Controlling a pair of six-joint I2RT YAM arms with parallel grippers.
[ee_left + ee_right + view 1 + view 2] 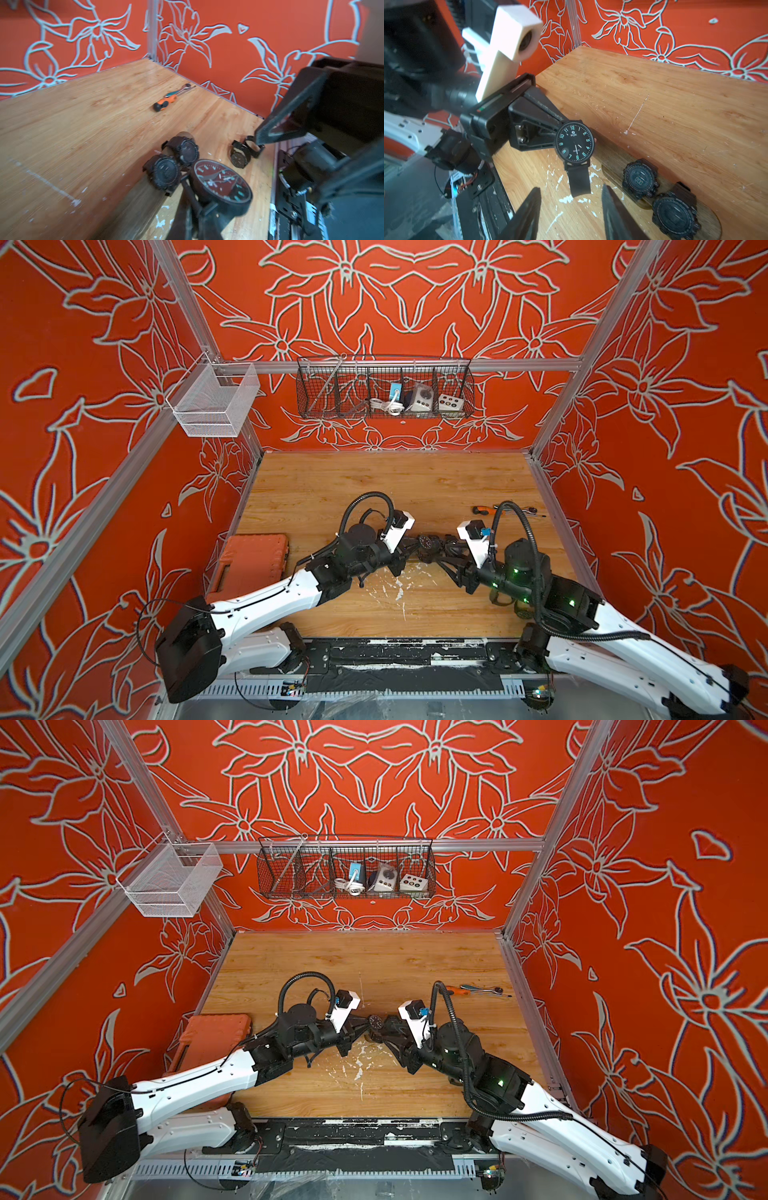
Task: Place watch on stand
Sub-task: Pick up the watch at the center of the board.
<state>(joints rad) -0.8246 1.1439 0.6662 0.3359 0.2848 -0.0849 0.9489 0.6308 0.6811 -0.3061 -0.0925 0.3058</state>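
While L pincer [556, 131] clamps the watch [575, 143], R pincer [570, 188] stands open, empty.

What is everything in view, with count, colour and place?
wooden table: one, tan, below everything
long dark-brown wooden stand: one, brown, centre
chunky digital watches: two, black, on the stand
round teal-numbered analog watch: one, black, held near stand
other watches: two, dark, lying beside stand
orange plastic tool case: one, orange, left edge
screwdriver: one, orange, far right
ratchet wrench: one, silver-teal, beside screwdriver
wire basket: one, black, back wall
mesh basket: one, white, left rail
left tool: one, black, shut on analog watch
right tool: one, black, open
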